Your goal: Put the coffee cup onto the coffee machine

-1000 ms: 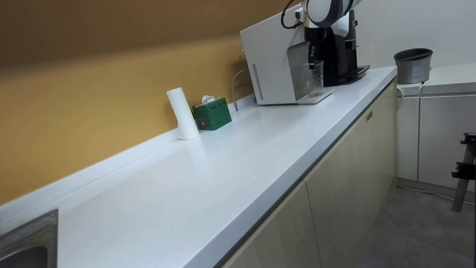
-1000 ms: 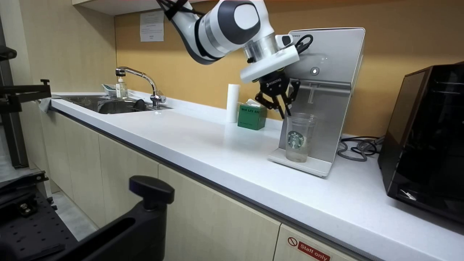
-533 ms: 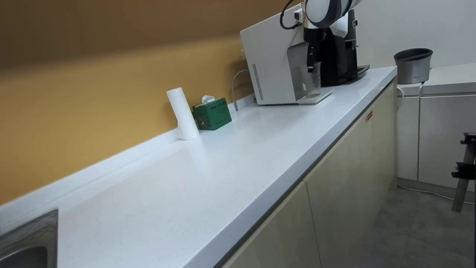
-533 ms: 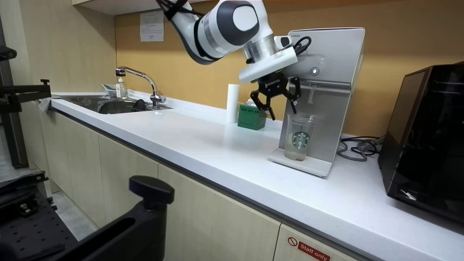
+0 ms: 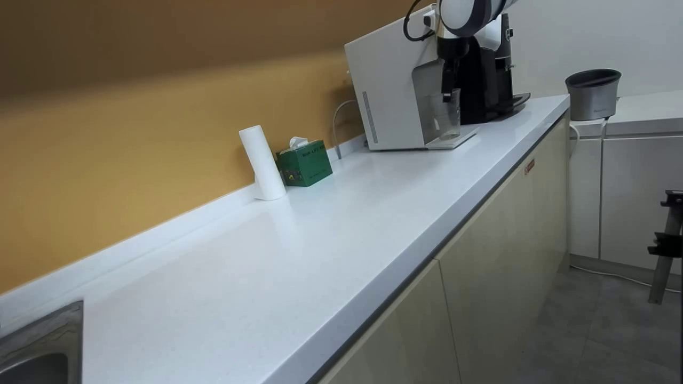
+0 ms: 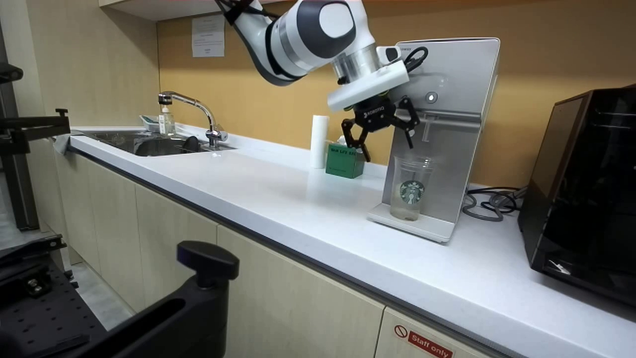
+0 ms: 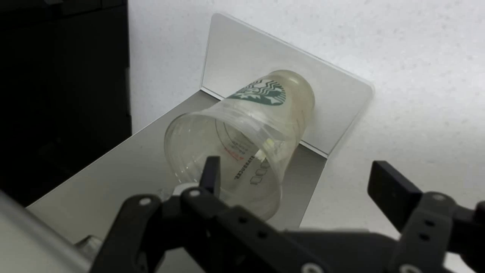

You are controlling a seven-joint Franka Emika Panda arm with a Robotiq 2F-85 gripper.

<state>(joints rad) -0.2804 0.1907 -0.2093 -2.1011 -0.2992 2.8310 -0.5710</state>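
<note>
Coffee cup (image 6: 410,189) sat on the coffee machine (image 6: 452,69), likely for filling; my gripper (image 6: 389,152) gaped empty, eleven o'clock from it.

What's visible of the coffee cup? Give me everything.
The coffee cup is a clear, plastic-looking tumbler, lidless, no handle visible, widening upward. It carries a round green logo; the wrist view also shows dark and red print. It stands upright on the base plate of the pale dispensing machine; the gripper is open and not holding it.
</note>
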